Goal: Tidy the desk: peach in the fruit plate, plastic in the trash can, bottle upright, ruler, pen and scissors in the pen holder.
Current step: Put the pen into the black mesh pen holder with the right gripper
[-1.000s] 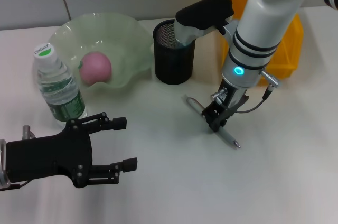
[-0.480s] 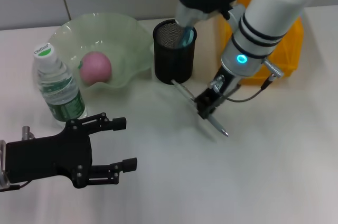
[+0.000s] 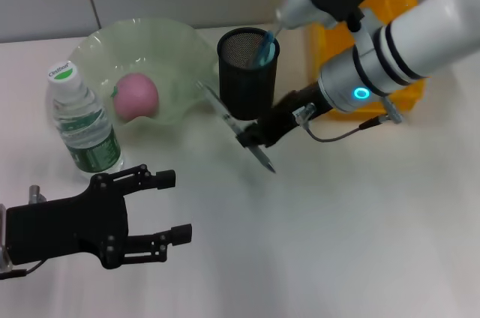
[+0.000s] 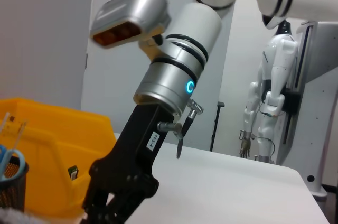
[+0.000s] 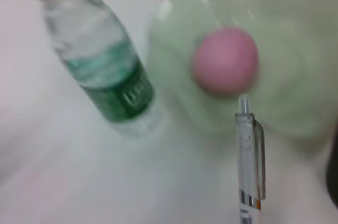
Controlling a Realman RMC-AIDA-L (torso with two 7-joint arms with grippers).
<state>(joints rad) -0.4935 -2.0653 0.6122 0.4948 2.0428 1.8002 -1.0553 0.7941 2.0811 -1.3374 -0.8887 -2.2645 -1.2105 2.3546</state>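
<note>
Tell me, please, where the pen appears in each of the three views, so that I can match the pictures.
Head view: the pen is held tilted in the right gripper, just in front of the black mesh pen holder.
Left wrist view: the pen is blurred at the bottom left edge.
Right wrist view: the pen points toward the peach.
Shared landmark: the peach in the green fruit plate.
</note>
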